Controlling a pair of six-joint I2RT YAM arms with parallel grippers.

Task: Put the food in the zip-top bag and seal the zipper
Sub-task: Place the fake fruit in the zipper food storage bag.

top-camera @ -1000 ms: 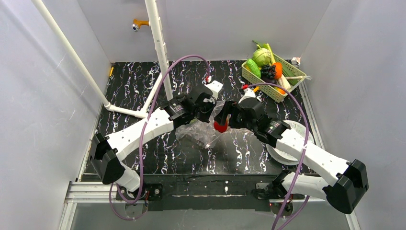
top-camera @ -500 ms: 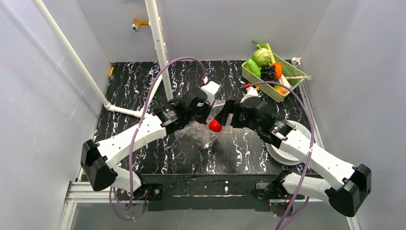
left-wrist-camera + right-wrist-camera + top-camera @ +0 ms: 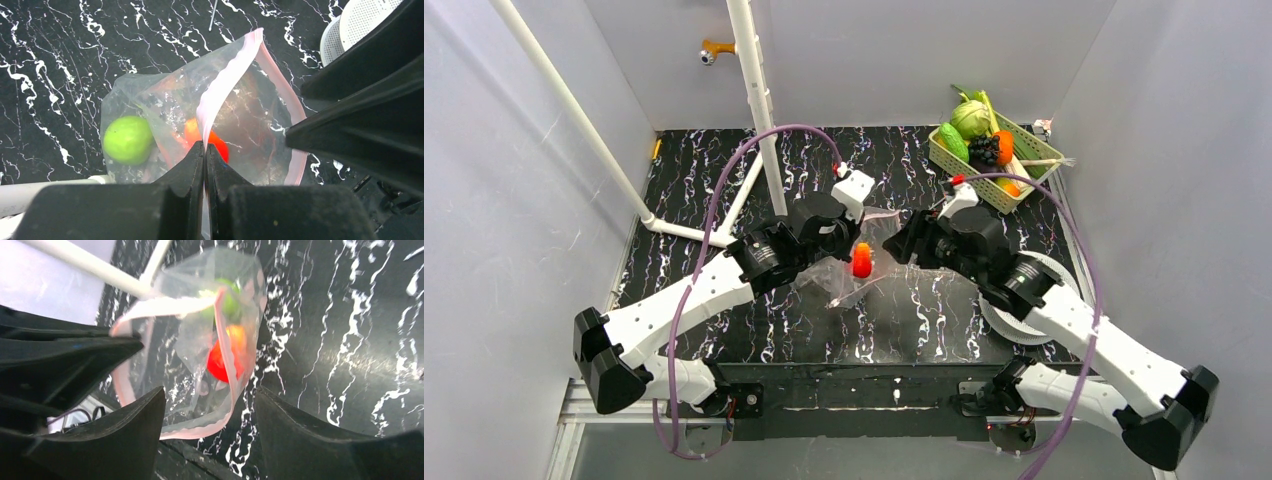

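Top view: zip-top bag [image 3: 834, 280] sits between the two arms, probably partly lifted off the table [image 3: 694, 180]. A basket [image 3: 964, 180] with more food lies beyond and right of the bag, nearer the right arm.

Left wrist: left claw [image 3: 205, 148] pinched on the zipper [image 3: 227, 80]. Green fruit [image 3: 127, 140] and red-orange piece [image 3: 212, 142] are inside the bag.

Right wrist: right claw [image 3: 210, 392] wide, empty, facing the bag's mouth.

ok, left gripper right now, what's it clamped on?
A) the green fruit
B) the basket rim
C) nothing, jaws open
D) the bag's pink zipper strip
D: in the left wrist view the left gripper is shut on the pink zipper of the zip-top bag; the green fruit sits inside the bag, untouched.
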